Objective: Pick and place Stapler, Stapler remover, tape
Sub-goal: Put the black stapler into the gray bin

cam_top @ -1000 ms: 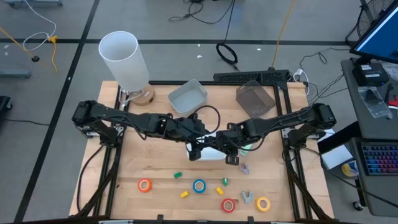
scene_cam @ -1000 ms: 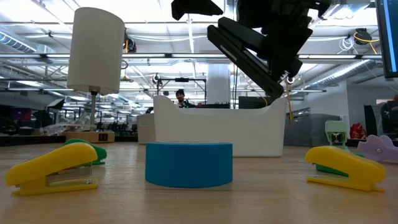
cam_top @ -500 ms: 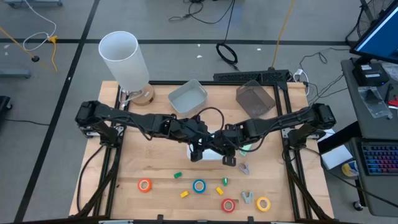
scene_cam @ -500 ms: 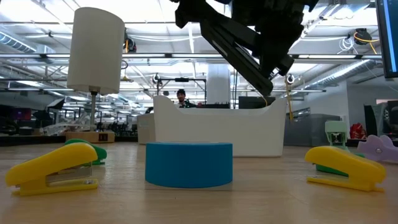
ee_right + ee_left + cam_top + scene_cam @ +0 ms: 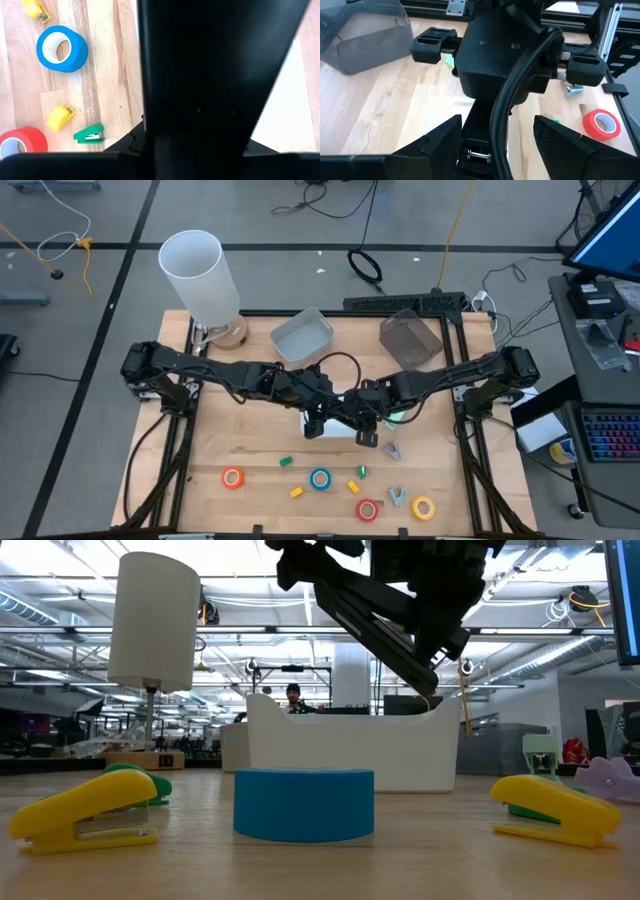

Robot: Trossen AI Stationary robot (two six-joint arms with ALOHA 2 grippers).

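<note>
A long black stapler [image 5: 385,630] hangs tilted in the air above a white bin [image 5: 350,750], with my right gripper [image 5: 365,432] shut on it. It fills the middle of the right wrist view [image 5: 210,75]. My left gripper [image 5: 497,122] is open. Its fingers stand either side of the stapler's near end [image 5: 475,157], facing my right gripper. I cannot tell whether they touch it. Orange [image 5: 233,477], blue [image 5: 320,478], red [image 5: 367,509] and yellow [image 5: 423,507] tape rolls lie flat near the front edge. Two staple removers [image 5: 392,450] [image 5: 398,498] lie on the table. My right gripper holds the black stapler, which itself hides the fingers and the place of contact in the right wrist view. The stapler is lifted clear above the white bin [image 5: 335,427]. It is tilted, with the end toward the table's left higher [image 5: 330,590] and the other end lower [image 5: 435,665].
Small yellow [image 5: 296,491] [image 5: 352,485] and green [image 5: 285,462] [image 5: 362,471] staplers lie among the tape rolls. A grey bin [image 5: 302,335], a dark clear bin [image 5: 410,338] and a tall white cylinder [image 5: 200,275] stand along the far edge.
My right gripper has tipped a little. With it the black stapler has swung, and its lower end has risen and gone toward the table's left. It has stayed clear of the white bin. Neither gripper has opened or shut.
</note>
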